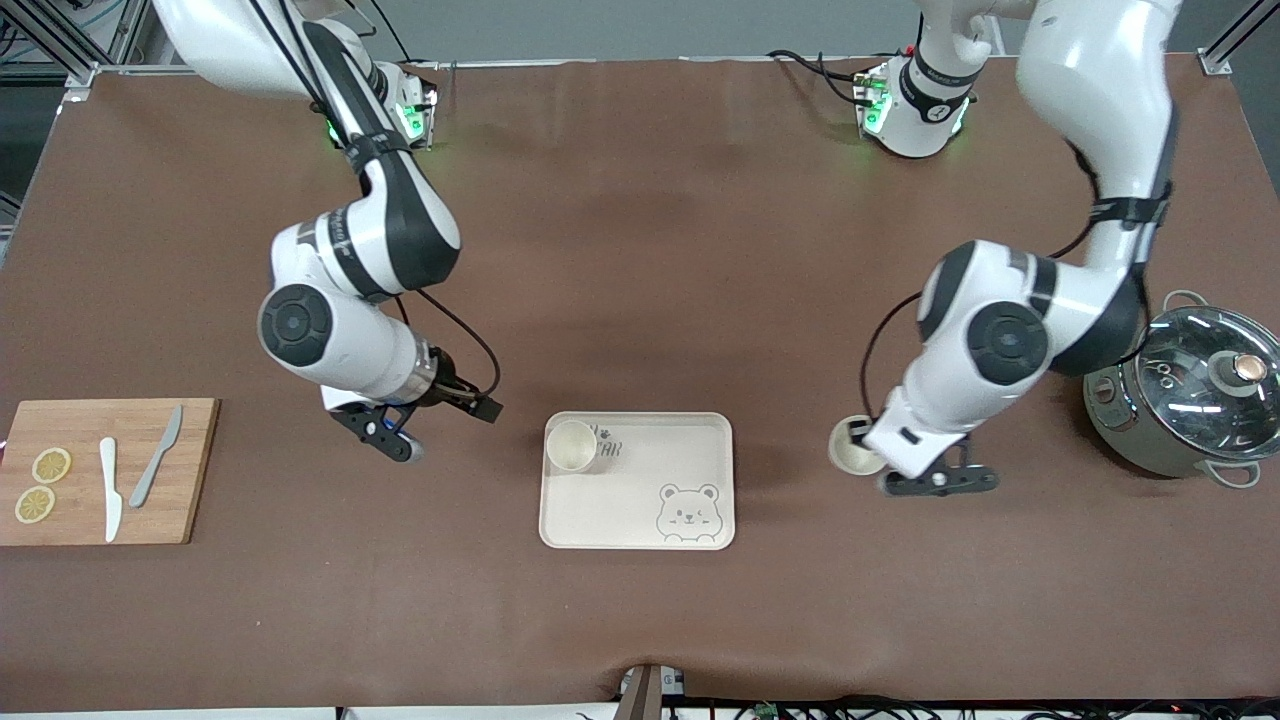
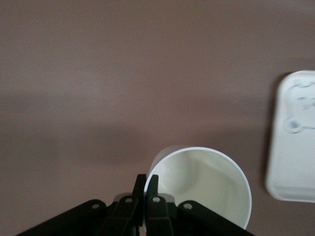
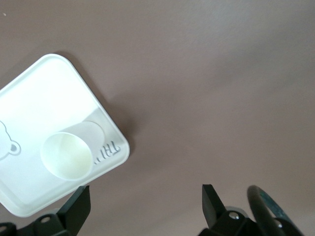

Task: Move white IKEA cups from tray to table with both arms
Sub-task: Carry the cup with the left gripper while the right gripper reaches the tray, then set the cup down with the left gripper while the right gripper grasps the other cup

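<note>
L tool [image 1: 868, 438] pinches cup [image 1: 856, 456] rim off tray [image 1: 700, 470], at its 3 o'clock; you risk tipping on release. R tool [image 1: 425, 425] open, moving towards cup on tray.

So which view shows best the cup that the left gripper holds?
The left wrist view: the left gripper pinches the rim of the cup, its inside visible. The front view shows it small, partly hidden by the arm. The right wrist view misses it.

One cup [image 1: 571, 445] on tray [image 1: 640, 520]
</note>
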`<state>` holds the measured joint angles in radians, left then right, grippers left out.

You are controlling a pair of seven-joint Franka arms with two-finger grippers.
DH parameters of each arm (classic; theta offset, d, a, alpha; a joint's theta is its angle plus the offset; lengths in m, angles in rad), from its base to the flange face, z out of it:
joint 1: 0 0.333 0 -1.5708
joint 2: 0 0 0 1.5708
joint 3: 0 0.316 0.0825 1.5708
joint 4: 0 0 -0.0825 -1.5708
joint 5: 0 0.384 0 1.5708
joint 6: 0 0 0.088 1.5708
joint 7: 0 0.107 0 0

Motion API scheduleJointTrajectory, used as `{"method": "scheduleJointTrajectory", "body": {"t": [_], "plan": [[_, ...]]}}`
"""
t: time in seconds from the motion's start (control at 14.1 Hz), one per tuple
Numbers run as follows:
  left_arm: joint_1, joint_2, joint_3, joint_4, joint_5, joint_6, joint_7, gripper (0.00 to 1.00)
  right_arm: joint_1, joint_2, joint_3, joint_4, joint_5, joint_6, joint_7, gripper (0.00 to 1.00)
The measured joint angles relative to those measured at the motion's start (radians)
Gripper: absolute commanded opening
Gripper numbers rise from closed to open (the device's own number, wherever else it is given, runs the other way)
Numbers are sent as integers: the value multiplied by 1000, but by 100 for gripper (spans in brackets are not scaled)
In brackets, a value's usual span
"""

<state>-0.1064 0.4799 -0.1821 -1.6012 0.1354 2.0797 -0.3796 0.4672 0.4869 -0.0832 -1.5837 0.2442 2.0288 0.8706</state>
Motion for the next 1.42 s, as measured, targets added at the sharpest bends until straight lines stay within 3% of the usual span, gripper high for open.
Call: {"method": "scheduleJointTrajectory", "body": {"t": [0.28, 0.43, 0.64, 0.78, 0.85, 0.99, 1.07, 1.14, 1.42], "plan": [[171, -58, -5, -171, 0, 19, 162, 0, 55, 86, 0, 7, 1, 137, 115, 80], [236, -53, -6, -241, 0, 99, 202, 0, 75, 134, 0, 25, 1, 175, 160, 63], [266, -37, -8, -324, -5, 206, 203, 0, 107, 189, 0, 64, 1, 215, 221, 61], [269, -25, -10, -349, -7, 238, 203, 0, 114, 206, 0, 79, 1, 230, 244, 49], [269, -20, -14, -353, -8, 244, 202, 0, 115, 211, 0, 82, 1, 237, 246, 37], [268, -17, -24, -353, -9, 252, 201, 74, 119, 223, 0, 84, 1, 265, 250, 14], [268, -17, -28, -353, -9, 254, 201, 90, 122, 232, 0, 84, 1, 278, 250, 0], [268, -18, -29, -350, -9, 256, 201, 100, 125, 240, 0, 85, 1, 288, 252, 0], [271, -67, -29, -318, -9, 222, 226, 100, 128, 254, -4, 96, 1, 302, 254, 0]]}}
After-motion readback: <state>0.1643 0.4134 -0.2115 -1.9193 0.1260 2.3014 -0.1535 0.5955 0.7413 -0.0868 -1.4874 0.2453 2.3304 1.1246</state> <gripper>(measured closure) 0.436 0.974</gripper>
